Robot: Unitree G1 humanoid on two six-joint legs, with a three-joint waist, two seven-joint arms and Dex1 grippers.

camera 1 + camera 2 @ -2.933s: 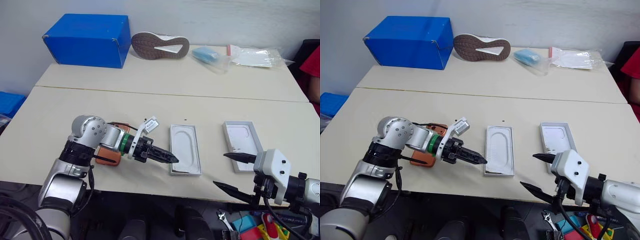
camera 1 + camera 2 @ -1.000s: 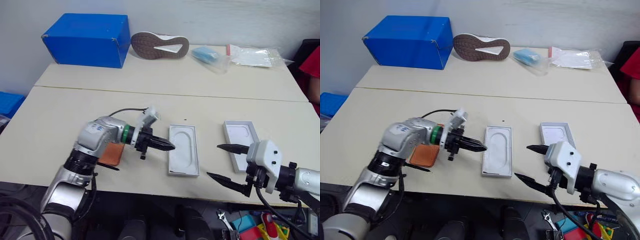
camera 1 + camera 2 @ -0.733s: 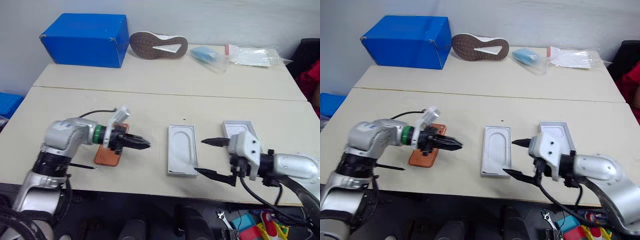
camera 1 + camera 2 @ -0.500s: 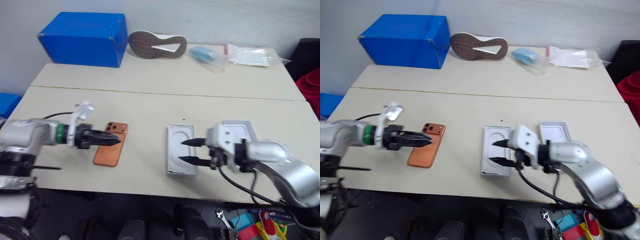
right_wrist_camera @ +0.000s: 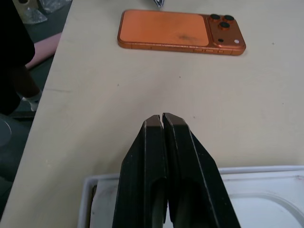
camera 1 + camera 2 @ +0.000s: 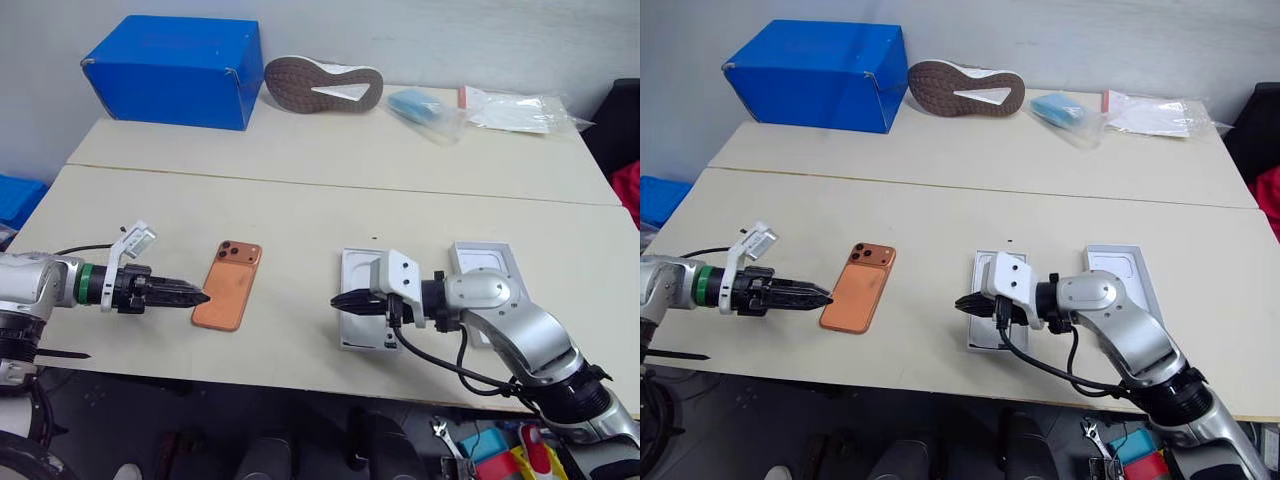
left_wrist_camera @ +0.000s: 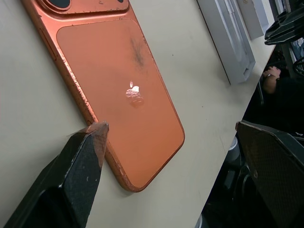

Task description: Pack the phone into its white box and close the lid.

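Observation:
The orange phone (image 6: 230, 283) lies camera side up on the table, left of centre. My left gripper (image 6: 148, 326) is to its left, open and pointing at it. One fingertip (image 7: 97, 130) is at the phone's long edge and the other is also over the table. The white box (image 6: 343, 265) lies in the middle near the front edge, with a white insert (image 6: 358, 275) with a rounded recess inside it. My right gripper (image 6: 337, 300) is shut and empty, with its tips over the box's left rim. The lid (image 6: 485, 262) lies hollow side up to the right of the box.
At the back stand a big blue box (image 6: 170, 70), a shoe (image 6: 322, 82) sole up, and two plastic bags (image 6: 420, 105). A seam (image 6: 300, 180) runs between the two tables. The phone and the box both lie close to the front edge.
My left gripper has pulled away to the left, uncovering the phone, and has opened. My right gripper has swung left from in front of the lid to the box's left rim and has shut.

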